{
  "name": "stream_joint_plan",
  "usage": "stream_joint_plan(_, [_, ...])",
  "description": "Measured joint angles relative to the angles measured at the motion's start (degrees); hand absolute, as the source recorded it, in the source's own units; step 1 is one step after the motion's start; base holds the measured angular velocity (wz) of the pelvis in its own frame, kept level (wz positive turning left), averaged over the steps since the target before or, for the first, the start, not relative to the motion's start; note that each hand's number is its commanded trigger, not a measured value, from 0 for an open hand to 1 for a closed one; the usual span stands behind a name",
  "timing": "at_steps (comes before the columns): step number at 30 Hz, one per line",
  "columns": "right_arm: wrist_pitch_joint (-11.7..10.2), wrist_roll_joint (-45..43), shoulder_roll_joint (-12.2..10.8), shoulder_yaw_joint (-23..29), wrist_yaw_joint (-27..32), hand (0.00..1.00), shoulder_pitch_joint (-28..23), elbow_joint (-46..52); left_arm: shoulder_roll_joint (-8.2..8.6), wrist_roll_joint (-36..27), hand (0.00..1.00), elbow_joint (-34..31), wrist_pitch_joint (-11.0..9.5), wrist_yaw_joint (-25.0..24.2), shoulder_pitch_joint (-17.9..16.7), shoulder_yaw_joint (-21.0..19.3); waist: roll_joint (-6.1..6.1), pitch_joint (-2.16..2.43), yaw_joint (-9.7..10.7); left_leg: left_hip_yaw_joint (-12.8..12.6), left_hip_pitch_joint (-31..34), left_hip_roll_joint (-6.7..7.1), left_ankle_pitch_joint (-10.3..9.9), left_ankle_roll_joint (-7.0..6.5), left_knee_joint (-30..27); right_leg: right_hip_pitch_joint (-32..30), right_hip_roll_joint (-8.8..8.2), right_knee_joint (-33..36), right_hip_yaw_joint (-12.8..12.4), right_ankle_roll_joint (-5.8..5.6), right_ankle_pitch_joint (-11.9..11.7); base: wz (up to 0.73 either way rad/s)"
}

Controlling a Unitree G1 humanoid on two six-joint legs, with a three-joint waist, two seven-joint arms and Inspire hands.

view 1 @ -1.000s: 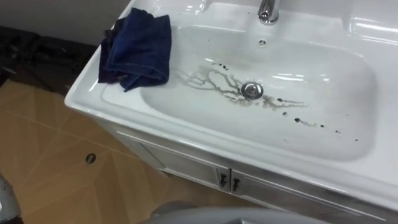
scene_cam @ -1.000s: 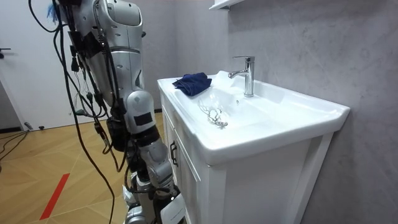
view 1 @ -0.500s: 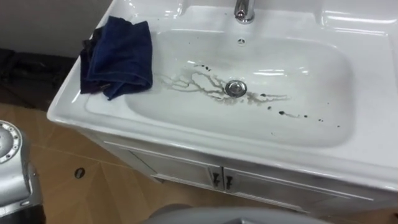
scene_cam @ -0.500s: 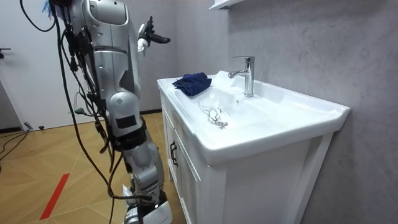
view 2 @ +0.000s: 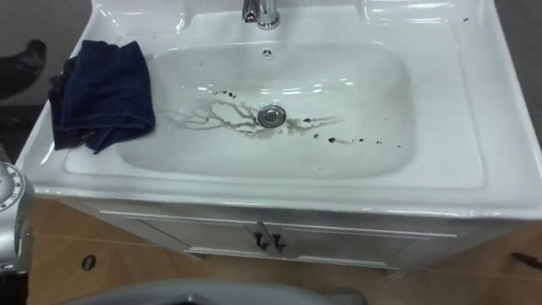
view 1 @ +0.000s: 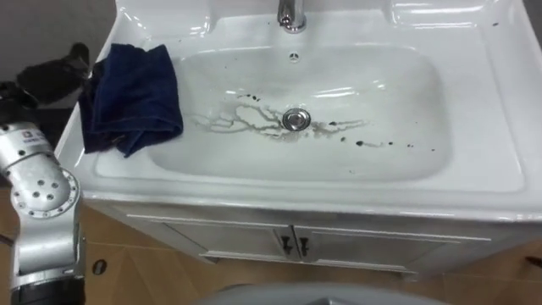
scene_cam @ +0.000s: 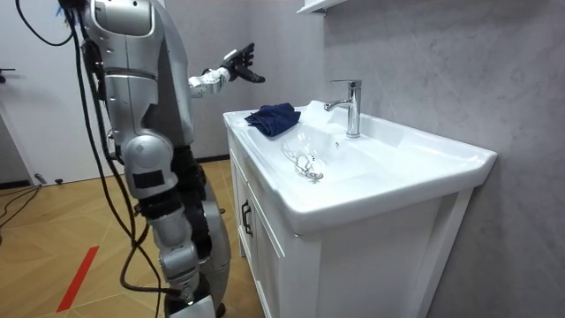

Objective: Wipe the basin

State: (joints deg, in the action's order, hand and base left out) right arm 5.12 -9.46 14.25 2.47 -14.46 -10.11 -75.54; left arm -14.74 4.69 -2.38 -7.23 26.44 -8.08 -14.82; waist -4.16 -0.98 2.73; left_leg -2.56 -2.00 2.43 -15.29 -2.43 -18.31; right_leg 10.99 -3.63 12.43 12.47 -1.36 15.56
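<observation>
Off the left edge of the basin (view 1: 501, 127): left hand (view 1: 52, 72) raised in the air, fingers spread apart, gripping nothing, touching nothing, near the dark blue cloth (view 1: 131, 97) but clear of it. Cloth bunched on the left rim, lapping onto the bowl's slope. Brown streaks (view 1: 241, 119) beside the drain (view 1: 295, 119), unwiped.

Faucet (view 1: 291, 13) top, basin (view 1: 506, 127) back cropped

Blue cloth (view 2: 102, 93) lies on the basin's (view 2: 449, 110) left rim — dark streaks (view 2: 220, 114) beside the drain (view 2: 271, 116).
</observation>
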Motion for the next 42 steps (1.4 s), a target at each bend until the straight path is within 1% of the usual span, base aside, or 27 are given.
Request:
stream_joint_plan(1, [0.1, 0.1, -0.2, 0.0, 0.0, 0.0, -0.2, 0.0, 0.0, 0.9, 0.0, 0.5, 0.2, 0.0, 0.0, 0.1, 0.43, 0.03, 0.0, -0.4, -0.5, -0.09, 0.0, 0.01, 0.4, 0.0, 0.04, 0.3, -0.8, 0.0, 0.0, -0.18])
stream_joint_plan(2, [0.5, 0.1, -0.4, 0.0, 0.1, 0.0, -0.2, 0.0, -0.06, 2.4, 0.0, 1.0, 0.3, 0.0, 0.0, 0.1, 0.84, 0.19, 0.0, -0.8, -0.7, -0.16, 0.0, 0.02, 0.7, 0.0, 0.08, 0.3, -1.1, 0.0, 0.0, -0.18])
stream_joint_plan(5, [1.1, 0.4, -0.8, 0.0, 0.1, 0.0, -0.1, 0.1, -0.07, 4.5, 0.0, 1.4, 0.7, 0.1, 0.0, 0.2, 1.3, 0.51, 0.3, -1.4, -0.9, -0.34, 0.0, 0.02, 0.8, -0.1, 0.17, 0.2, -1.6, 0.01, 0.0, -0.11])
stream_joint_plan(8, [1.2, 0.5, -0.9, 0.0, 0.6, 0.0, -0.1, 0.1, -0.06, 5.1, 0.0, 2.0, 0.9, 0.1, 0.1, 1.1, 1.35, 0.53, 0.3, -1.8, -1.2, -0.56, 0.0, 0.03, 0.8, 0.0, 0.21, 0.2, -1.7, 0.07, -0.1, -0.07])
stream_joint_plan(9, [1.2, 0.5, -0.9, 0.0, 0.7, 0.0, -0.1, 0.1, -0.06, 5.1, 0.0, 2.1, 1.0, 0.1, 0.1, 1.2, 1.29, 0.51, 0.3, -1.9, -1.3, -0.59, 0.0, 0.03, 0.9, 0.0, 0.23, 0.2, -1.8, 0.09, -0.1, -0.08])
stream_joint_plan(10, [1.3, 0.5, -0.9, 0.0, 0.7, 0.0, -0.2, 0.1, -0.06, 5.1, 0.0, 2.5, 1.1, 0.2, 0.2, 1.5, 1.37, 0.39, 0.5, -2.0, -1.4, -0.65, 0.0, 0.03, 1.0, 0.0, 0.3, 0.2, -2.2, 0.1, -0.1, -0.08])
stream_joint_plan(14, [1.4, 0.5, -0.9, 0.0, 0.6, 0.0, -0.1, 0.4, -0.06, 5.1, 0.0, 4.4, 2.6, 0.2, 1.3, 1.6, 0.87, 0.22, 0.7, -2.1, -1.5, -0.75, 0.0, 0.1, 1.0, -0.1, 0.52, 0.2, -2.9, 0.28, -0.2, -0.03])
stream_joint_plan(16, [2.0, 0.5, -0.9, 0.0, 0.5, 0.0, -0.1, 0.5, -0.04, 5.1, 0.0, 5.2, 3.1, 0.1, 1.5, 1.7, 0.59, 0.22, 1.0, -2.2, -1.6, -0.79, 0.1, 0.19, 1.2, -0.1, 0.54, 0.2, -2.9, 0.3, -0.2, -0.02])
stream_joint_plan(17, [2.2, 0.5, -0.9, 0.1, 0.5, 0.0, 0.0, 0.5, -0.04, 5.1, 0.0, 5.8, 3.2, 0.1, 1.6, 1.7, 0.54, 0.23, 1.5, -2.1, -1.6, -0.8, 0.1, 0.25, 1.2, -0.1, 0.56, 0.2, -2.9, 0.31, -0.2, 0.0])
stream_joint_plan(19, [2.5, 0.4, -0.9, 0.5, 0.5, 0.0, 0.0, 0.5, -0.04, 5.2, 0.0, 7.0, 3.3, 0.0, 1.8, 1.8, 0.5, 0.25, 1.8, -2.2, -1.6, -0.86, 0.2, 0.29, 1.3, -0.2, 0.64, 0.2, -2.9, 0.34, -0.3, -0.02])
stream_joint_plan(22, [2.7, 0.1, -0.8, 1.2, 0.5, 0.0, -0.1, 0.4, -0.03, 7.3, 0.0, 11.4, 3.8, -0.7, 3.0, 1.8, 0.46, 0.29, 2.2, -2.5, -1.7, -0.93, 0.2, 0.35, 1.5, -0.3, 0.67, 0.3, -3.2, 0.36, -0.3, -0.06])
stream_joint_plan(23, [3.0, 0.1, -0.8, 1.2, 0.5, 0.0, -0.1, 0.4, -0.02, 8.5, 0.0, 12.8, 4.5, -0.9, 3.3, 2.0, 0.46, 0.31, 2.3, -2.8, -1.6, -0.98, 0.2, 0.36, 1.6, -0.5, 0.67, 0.3, -3.3, 0.4, -0.3, -0.09])
stream_joint_plan(25, [3.2, 0.1, -0.8, 1.2, 0.5, 0.0, -0.2, 0.5, -0.02, 9.4, 0.0, 14.0, 5.0, -1.2, 3.3, 2.3, 0.44, 0.33, 2.3, -3.6, -1.3, -1.15, 0.2, 0.36, 1.7, -1.1, 0.74, 0.3, -4.0, 0.51, -0.4, -0.15])
stream_joint_plan(27, [3.2, 0.1, -0.8, 1.4, 0.5, 0.0, -0.2, 0.5, -0.02, 9.6, 0.0, 14.3, 5.7, -1.8, 3.3, 2.6, 0.53, 0.66, 2.4, -3.7, -0.6, -1.19, 0.2, 0.36, 1.6, -1.7, 0.75, 0.3, -4.2, 0.53, -0.5, -0.09])
stream_joint_plan(28, [3.3, 0.1, -0.8, 1.8, 0.6, 0.0, -0.3, 0.6, -0.02, 9.8, 0.0, 14.3, 5.9, -2.3, 3.3, 2.8, 0.37, 0.95, 2.4, -3.9, -0.5, -1.21, 0.2, 0.36, 1.7, -1.9, 0.76, 0.3, -4.3, 0.52, -0.5, -0.05])
stream_joint_plan(30, [3.3, 0.2, -0.8, 2.5, 0.7, 0.0, -0.4, 0.6, -0.03, 10.8, 0.0, 14.5, 6.2, -2.4, 3.3, 3.1, 0.44, 1.0, 2.8, -4.1, -0.5, -1.26, 0.2, 0.35, 1.6, -2.0, 0.77, 0.3, -4.4, 0.51, -0.6, -0.02])
stream_joint_plan(34, [3.7, 0.4, -0.9, 2.5, 1.4, 0.0, -0.7, 0.7, -0.02, 10.7, 0.0, 16.8, 7.2, -2.9, 3.6, 5.1, 0.32, 0.88, 3.7, -4.1, -0.5, -1.35, 0.2, 0.33, 1.8, -2.0, 0.83, 0.2, -4.4, 0.44, -0.8, 0.0])
stream_joint_plan(36, [3.9, 0.4, -0.9, 2.5, 1.6, 0.0, -1.4, 1.4, -0.01, 10.9, 0.0, 17.8, 7.6, -3.5, 3.7, 6.2, -0.08, 1.01, 3.7, -4.3, -0.4, -1.65, 0.2, 0.33, 1.8, -2.2, 0.85, 0.2, -4.5, 0.44, -0.8, -0.03])
stream_joint_plan(37, [4.3, 0.4, -0.9, 2.5, 1.8, 0.0, -1.8, 2.2, -0.01, 11.2, 0.0, 18.4, 7.7, -3.6, 3.7, 6.7, -0.01, 0.87, 3.7, -4.8, -0.4, -1.67, 0.2, 0.33, 1.8, -2.5, 0.86, 0.3, -4.6, 0.47, -0.8, -0.12])
stream_joint_plan(38, [4.4, 0.4, -0.8, 2.5, 1.8, 0.0, -1.6, 2.2, -0.01, 11.3, 0.0, 19.7, 7.7, -3.7, 3.8, 6.8, -0.09, 0.76, 3.7, -5.1, -0.1, -1.69, 0.2, 0.34, 1.7, -2.6, 0.94, 0.3, -4.6, 0.58, -0.9, -0.12])
stream_joint_plan(39, [4.4, 0.4, -0.8, 2.5, 1.8, 0.0, -1.6, 2.2, 0.0, 11.3, 0.0, 20.5, 7.7, -3.8, 4.1, 6.8, -0.21, 0.79, 3.9, -5.1, -0.1, -1.71, 0.2, 0.34, 1.7, -2.7, 0.95, 0.3, -4.6, 0.58, -0.9, -0.07])
stream_joint_plan(42, [4.3, 0.4, -0.8, 2.5, 1.8, 0.0, -1.6, 2.3, 0.0, 11.5, 0.0, 22.2, 7.7, -4.4, 4.7, 6.8, -0.39, 0.71, 4.8, -5.3, -0.2, -1.75, 0.2, 0.35, 1.7, -2.9, 0.95, 0.4, -4.6, 0.61, -0.9, -0.01])
